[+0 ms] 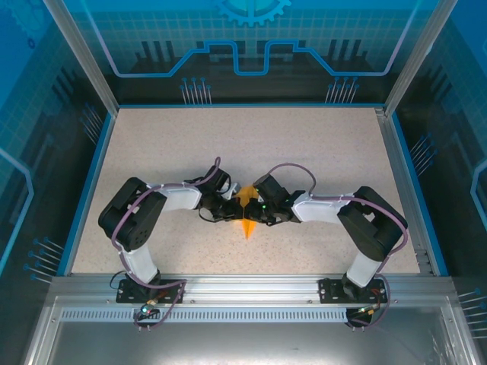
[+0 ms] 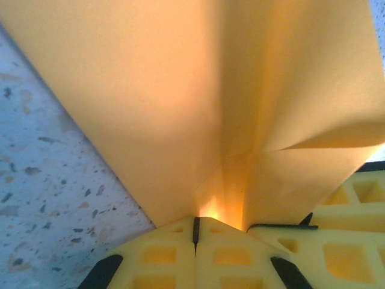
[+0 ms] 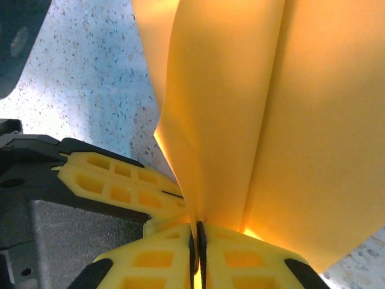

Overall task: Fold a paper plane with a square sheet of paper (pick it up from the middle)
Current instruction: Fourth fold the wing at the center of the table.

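Your left arm [image 1: 137, 217] and right arm [image 1: 365, 220] match: chunky black joints, white link shells, purple-grey cables [image 1: 293, 167] looping alongside, black base plates [image 1: 144, 289]. Your left claw [image 2: 195, 226] and right claw [image 3: 197, 235] have yellow fingers [image 3: 150, 259], waffle-grid pockets, black trim.

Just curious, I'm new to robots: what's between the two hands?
The folded orange-yellow paper, pinched by the left hand, with the right hand's fingers slightly open around it. The top view shows it between them; the left wrist view shows fingers shut on it.
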Available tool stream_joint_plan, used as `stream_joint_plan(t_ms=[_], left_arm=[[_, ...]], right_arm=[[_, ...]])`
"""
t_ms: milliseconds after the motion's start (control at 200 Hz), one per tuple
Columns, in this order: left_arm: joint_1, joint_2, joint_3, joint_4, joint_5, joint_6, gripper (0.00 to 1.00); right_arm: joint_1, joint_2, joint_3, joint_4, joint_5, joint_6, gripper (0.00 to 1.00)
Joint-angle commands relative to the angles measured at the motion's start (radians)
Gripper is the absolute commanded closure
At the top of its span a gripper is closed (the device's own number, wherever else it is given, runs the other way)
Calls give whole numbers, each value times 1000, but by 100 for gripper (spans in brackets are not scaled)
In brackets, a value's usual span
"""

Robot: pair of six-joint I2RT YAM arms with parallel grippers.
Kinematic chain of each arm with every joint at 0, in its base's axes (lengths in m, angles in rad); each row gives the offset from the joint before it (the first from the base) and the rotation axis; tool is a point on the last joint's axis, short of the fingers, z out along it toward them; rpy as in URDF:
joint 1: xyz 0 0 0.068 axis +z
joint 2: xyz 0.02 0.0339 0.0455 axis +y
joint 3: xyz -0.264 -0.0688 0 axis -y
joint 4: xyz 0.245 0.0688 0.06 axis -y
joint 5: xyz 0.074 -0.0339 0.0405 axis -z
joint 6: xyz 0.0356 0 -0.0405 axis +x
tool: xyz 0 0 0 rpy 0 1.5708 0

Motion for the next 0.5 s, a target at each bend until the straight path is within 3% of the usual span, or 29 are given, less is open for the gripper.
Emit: stream_joint_plan(t_ms=[0, 495], left_arm=[[7, 27, -57, -36, -48, -2, 98], [27, 25, -84, -5, -9, 0, 98]], right_arm=[[7, 35, -19, 82, -37, 15, 85], [-19, 55, -123, 353, -91, 104, 78]])
